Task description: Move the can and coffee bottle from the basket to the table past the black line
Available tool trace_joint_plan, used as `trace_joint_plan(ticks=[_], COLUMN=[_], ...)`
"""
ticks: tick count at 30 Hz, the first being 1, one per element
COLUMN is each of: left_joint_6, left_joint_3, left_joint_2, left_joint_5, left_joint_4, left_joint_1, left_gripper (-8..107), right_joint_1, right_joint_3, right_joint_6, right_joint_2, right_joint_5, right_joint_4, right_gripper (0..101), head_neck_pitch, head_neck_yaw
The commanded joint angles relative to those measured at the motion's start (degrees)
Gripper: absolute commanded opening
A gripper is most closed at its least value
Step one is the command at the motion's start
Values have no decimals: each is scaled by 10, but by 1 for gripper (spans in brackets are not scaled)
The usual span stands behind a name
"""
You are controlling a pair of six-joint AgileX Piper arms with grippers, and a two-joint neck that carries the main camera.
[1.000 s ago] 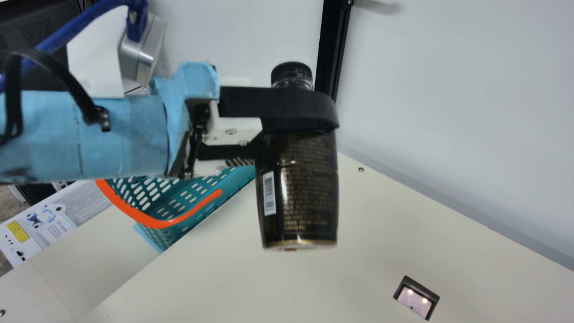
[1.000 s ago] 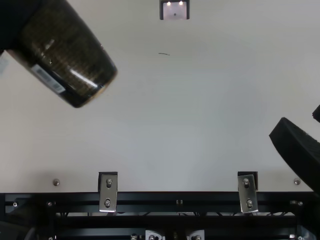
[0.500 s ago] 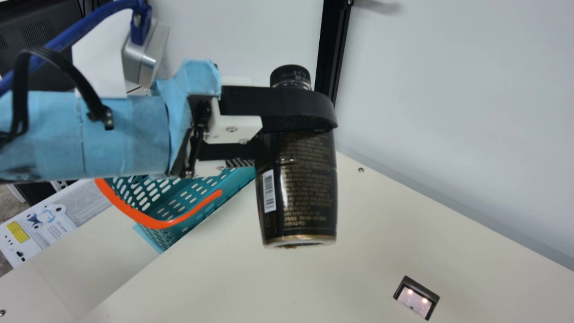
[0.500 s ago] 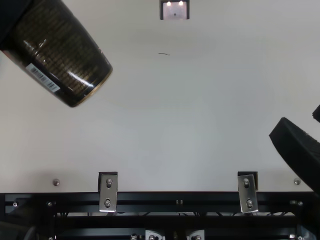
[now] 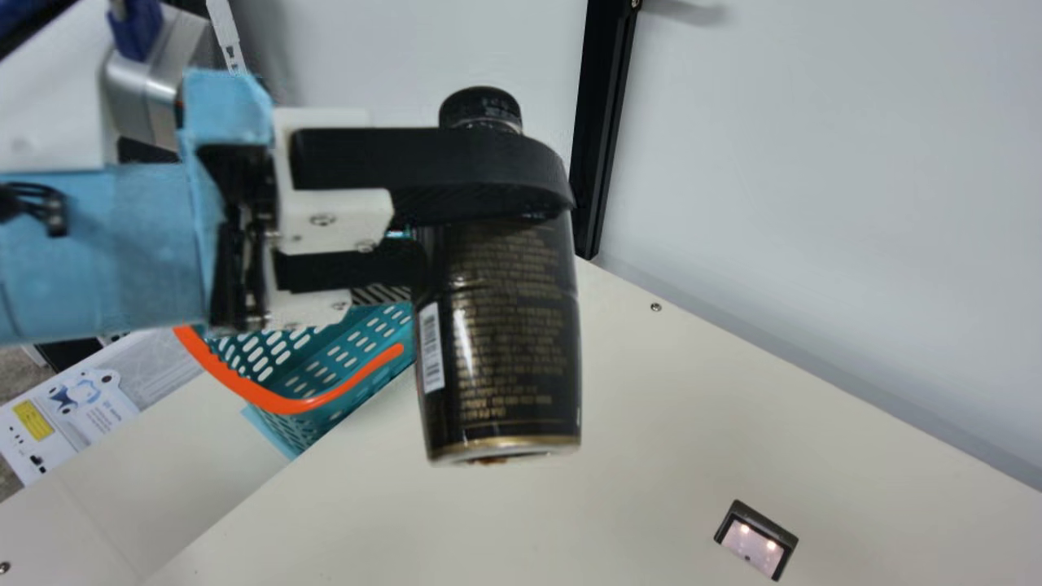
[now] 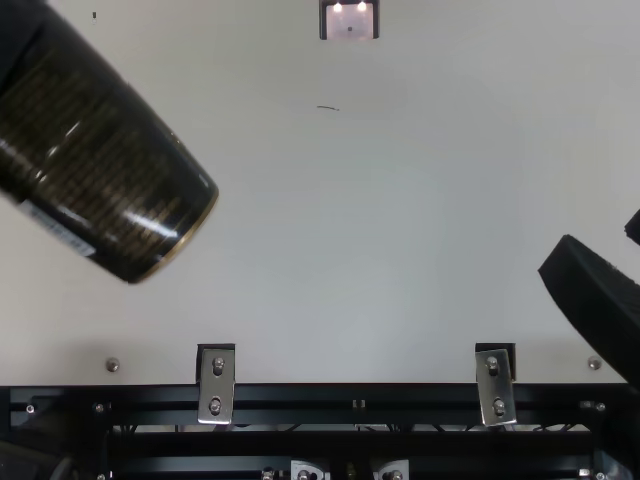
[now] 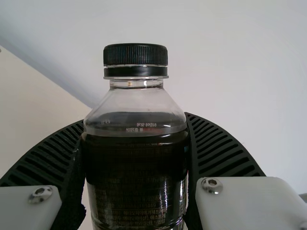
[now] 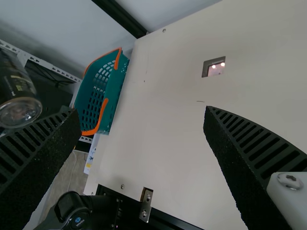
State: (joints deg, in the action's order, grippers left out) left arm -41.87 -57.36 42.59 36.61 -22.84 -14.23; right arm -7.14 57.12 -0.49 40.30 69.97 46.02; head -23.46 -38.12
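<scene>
In the main view my left gripper (image 5: pixel 492 213) is shut on the dark coffee bottle (image 5: pixel 501 342), which hangs nearly upright, cap up, over the table. The top view has the bottle (image 6: pixel 110 165) at its left, tilted. Seen from the left wrist, the ribbed fingers of my left gripper (image 7: pixel 136 158) press both sides of the bottle (image 7: pixel 136 177) below its shoulder. My right gripper (image 6: pixel 602 238) is at the top view's right edge; in its wrist view the right gripper (image 8: pixel 142 115) is open with nothing between its fingers. The teal basket (image 5: pixel 350 358) has orange handles.
The basket (image 8: pixel 96 93) stands at the table's far left edge beside a wall. A dark-framed lit square (image 5: pixel 757 541) is set in the table (image 5: pixel 651 456). A black upright post (image 5: pixel 598 122) stands behind the bottle; black rails (image 6: pixel 350 397) run along the near edge.
My left arm has shifted leftward in the main view with the bottle still held; in the top view the bottle has moved down toward the rails. The right gripper has kept still in the top view.
</scene>
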Motion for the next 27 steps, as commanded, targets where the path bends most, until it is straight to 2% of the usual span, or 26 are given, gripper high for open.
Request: trace_joint_plan(ticks=[1, 7, 27], left_joint_6=[-22, -48, -48], left_joint_3=[-4, -18, -18], left_joint_2=[-5, -22, -22], left_joint_5=[5, 26, 28], left_joint_4=[9, 21, 22], left_joint_1=[-4, -13, -13], left_gripper=[10, 10, 10], right_joint_1=[0, 0, 0], right_joint_3=[0, 0, 0], right_joint_6=[0, 0, 0], right_joint_2=[0, 0, 0], right_joint_5=[0, 0, 0], right_joint_4=[0, 0, 0], right_gripper=[101, 101, 101], head_neck_pitch=[-15, -15, -10], head_neck_yaw=[-11, -11, 15])
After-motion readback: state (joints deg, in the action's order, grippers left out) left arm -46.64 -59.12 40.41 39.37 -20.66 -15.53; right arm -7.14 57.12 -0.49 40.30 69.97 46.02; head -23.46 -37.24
